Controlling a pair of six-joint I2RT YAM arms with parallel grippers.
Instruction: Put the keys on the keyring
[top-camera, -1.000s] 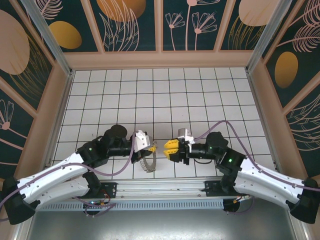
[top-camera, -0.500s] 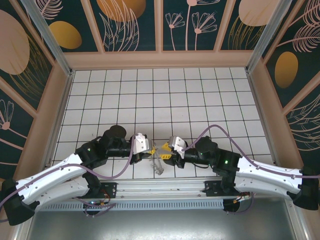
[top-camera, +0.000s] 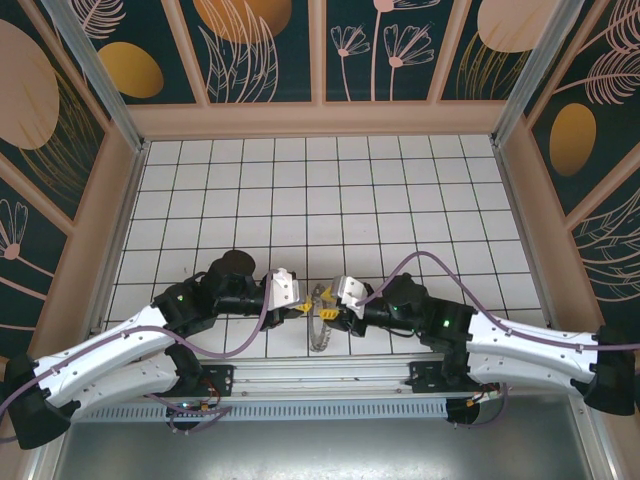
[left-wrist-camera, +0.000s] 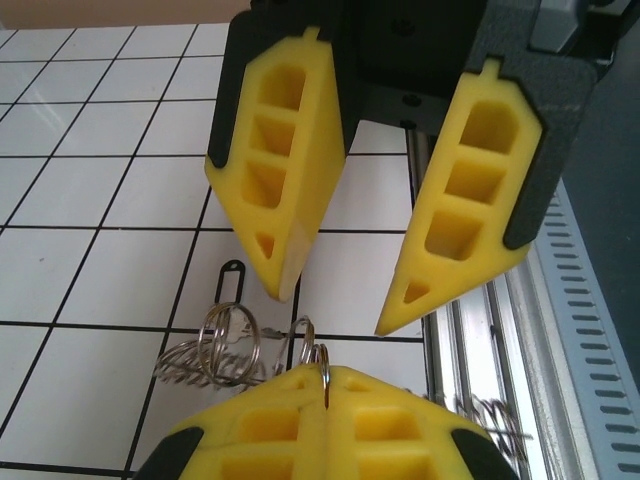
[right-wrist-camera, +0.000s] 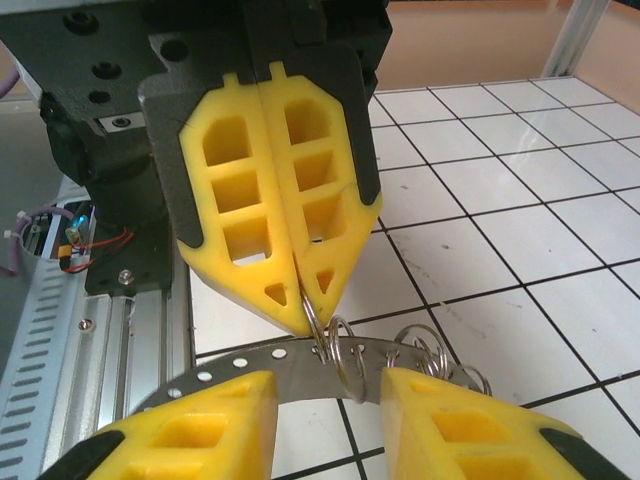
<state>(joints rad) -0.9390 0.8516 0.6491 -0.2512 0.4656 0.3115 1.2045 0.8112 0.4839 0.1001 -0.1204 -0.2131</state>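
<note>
The keyring (top-camera: 320, 335) is a grey perforated metal band fringed with small wire rings; it hangs just above the tiles between my two grippers. My left gripper (top-camera: 300, 304) is shut, pinching one small ring at its fingertips (left-wrist-camera: 326, 374). Several more rings (left-wrist-camera: 215, 345) dangle to the left of that pinch. My right gripper (top-camera: 328, 312) faces the left one tip to tip and is open. In the right wrist view its fingers (right-wrist-camera: 210, 420) flank the band (right-wrist-camera: 290, 365), and a ring hangs loose in the gap. A small dark oblong piece (left-wrist-camera: 230, 277), probably the keys, lies beyond the rings.
The floor (top-camera: 320, 200) is white tile with a black grid, walled on three sides. A slotted aluminium rail (left-wrist-camera: 470, 340) runs along the near edge, by the bases of the two arms. Open tiles stretch away toward the back wall.
My right gripper has moved left and closed in on the left gripper's tips. The keyring, which hung under the left gripper, has swung right and now sits between the two grippers.
</note>
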